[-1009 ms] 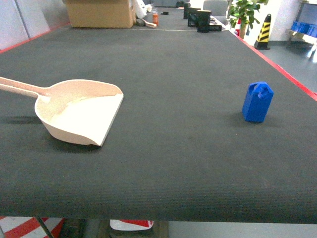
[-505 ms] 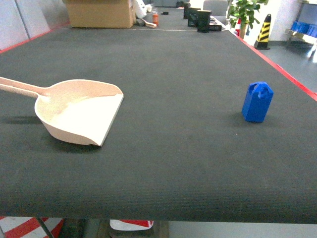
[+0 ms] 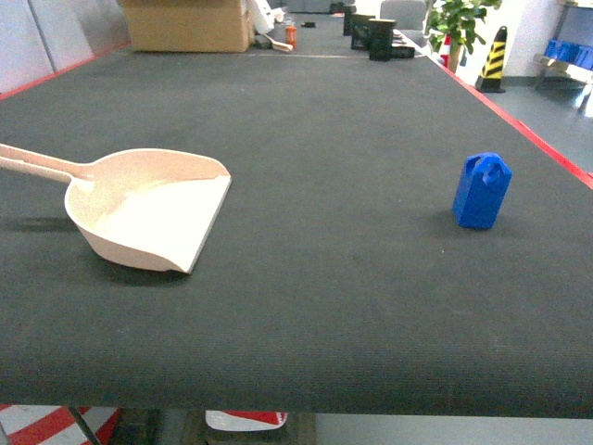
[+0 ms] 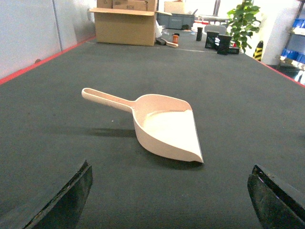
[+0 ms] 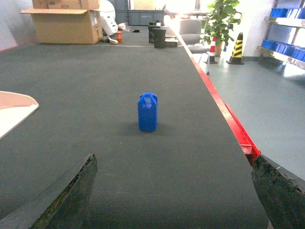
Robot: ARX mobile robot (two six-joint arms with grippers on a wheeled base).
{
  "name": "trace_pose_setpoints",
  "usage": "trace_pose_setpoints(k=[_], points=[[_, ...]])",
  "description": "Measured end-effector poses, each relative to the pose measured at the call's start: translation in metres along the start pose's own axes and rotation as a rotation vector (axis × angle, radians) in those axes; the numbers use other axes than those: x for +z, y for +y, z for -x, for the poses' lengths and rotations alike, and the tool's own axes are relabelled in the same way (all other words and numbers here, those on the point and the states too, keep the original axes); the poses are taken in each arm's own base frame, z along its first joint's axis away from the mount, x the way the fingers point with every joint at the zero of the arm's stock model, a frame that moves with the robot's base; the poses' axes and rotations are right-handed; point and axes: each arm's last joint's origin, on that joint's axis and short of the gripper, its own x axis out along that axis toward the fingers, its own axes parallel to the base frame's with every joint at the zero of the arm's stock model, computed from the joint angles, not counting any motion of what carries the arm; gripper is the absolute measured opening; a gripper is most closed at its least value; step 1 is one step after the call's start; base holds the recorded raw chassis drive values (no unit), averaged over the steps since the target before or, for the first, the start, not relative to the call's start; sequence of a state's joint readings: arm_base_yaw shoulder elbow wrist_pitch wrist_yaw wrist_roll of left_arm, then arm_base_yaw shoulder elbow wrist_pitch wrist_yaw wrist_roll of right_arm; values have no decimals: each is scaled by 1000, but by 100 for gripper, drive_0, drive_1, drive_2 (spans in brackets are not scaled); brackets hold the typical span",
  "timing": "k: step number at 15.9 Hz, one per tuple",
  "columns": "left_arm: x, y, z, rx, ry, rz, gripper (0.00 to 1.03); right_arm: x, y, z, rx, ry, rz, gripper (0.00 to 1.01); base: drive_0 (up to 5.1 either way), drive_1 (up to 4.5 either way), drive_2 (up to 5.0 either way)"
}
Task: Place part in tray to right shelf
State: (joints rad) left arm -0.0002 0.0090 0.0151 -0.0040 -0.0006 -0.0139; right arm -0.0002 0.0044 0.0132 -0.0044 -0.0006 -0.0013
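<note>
Dark mat table [image 3: 324, 139] with a red edge. Tray [image 3: 153, 209] lies flat on the left side, handle pointing left and away, wide lip facing right toward the middle. Nothing in the scoop. Part [image 3: 482, 190] stands upright on the right side, near the red edge, well apart from the tray.

Neither arm shows in the head view. Left gripper [image 4: 169, 202]: only the two dark fingertips [image 4: 66, 202] show at the bottom corners of its wrist view, spread wide, nothing between them, tray ahead on the mat. Right gripper [image 5: 171, 195]: same, fingertips [image 5: 71, 198] wide apart at the bottom corners, holding nothing, part straight ahead and not touched; tray lip just visible at that view's left edge.

Cardboard box [image 3: 185, 23] at the far end, potted plant [image 3: 459, 28] and striped cone [image 3: 494, 60] beyond the right edge.
</note>
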Motion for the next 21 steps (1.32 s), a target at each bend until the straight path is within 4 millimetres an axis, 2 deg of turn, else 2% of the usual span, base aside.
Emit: trace_pose_setpoints(k=[21], points=[[0, 0, 0, 0, 0, 0, 98, 0, 0, 0, 0, 0, 0, 98, 0, 0, 0]])
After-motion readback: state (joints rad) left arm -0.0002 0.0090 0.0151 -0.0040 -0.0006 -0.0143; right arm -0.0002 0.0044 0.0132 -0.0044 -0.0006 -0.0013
